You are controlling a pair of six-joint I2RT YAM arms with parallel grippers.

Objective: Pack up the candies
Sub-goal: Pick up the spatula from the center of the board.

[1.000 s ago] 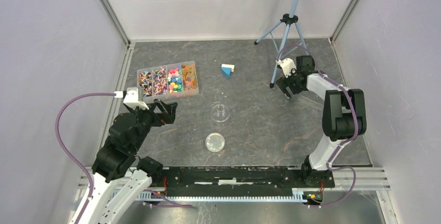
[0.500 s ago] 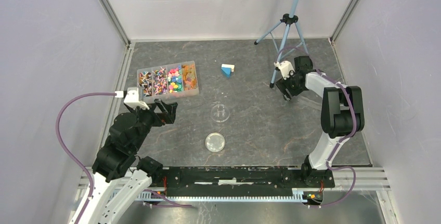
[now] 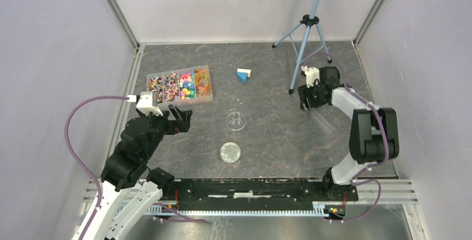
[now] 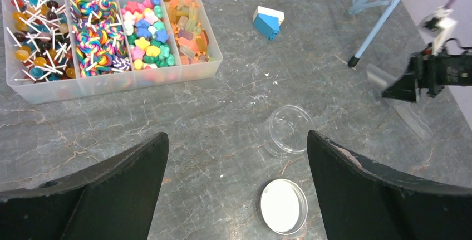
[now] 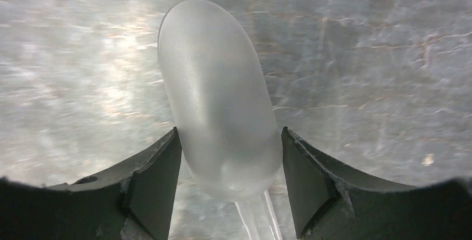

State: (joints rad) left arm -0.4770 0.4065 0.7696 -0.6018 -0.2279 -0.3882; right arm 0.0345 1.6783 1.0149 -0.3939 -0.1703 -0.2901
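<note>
candies (image 4: 139, 34) untouched; right jaws flank clear scoop (image 5: 222, 101), perhaps touching.

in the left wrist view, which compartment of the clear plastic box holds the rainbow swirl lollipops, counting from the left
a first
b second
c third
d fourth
b: the rainbow swirl lollipops fill the second compartment from the left of the clear plastic box, between the small round ball lollipops and the star-shaped sweets.
</note>
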